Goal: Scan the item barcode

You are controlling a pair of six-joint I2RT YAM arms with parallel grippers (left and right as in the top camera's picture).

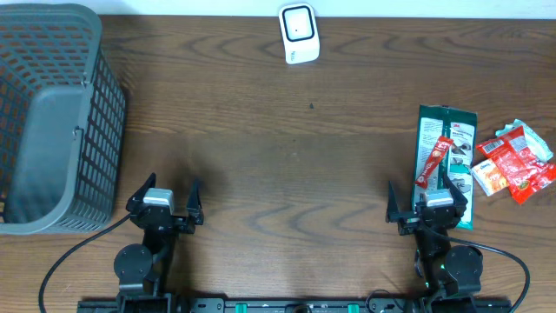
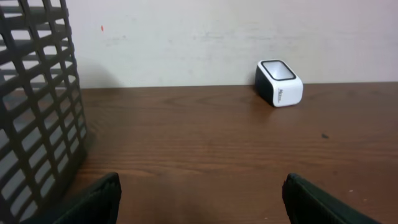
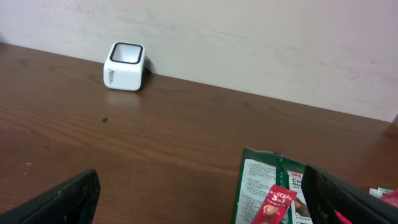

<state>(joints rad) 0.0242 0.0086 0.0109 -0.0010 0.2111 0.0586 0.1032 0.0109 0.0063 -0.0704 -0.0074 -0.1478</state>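
A green packet lies flat at the right of the table, with a slim red 3-in-1 sachet across it; both show in the right wrist view, packet and sachet. Red and white packets lie just right of them. The white barcode scanner stands at the table's far edge, also visible as a scanner and scanner. My right gripper is open at the packet's near end, holding nothing. My left gripper is open over bare wood at the near left.
A large grey plastic basket fills the far left, its mesh wall close to my left gripper. The brown wooden table runs back to a pale wall behind the scanner.
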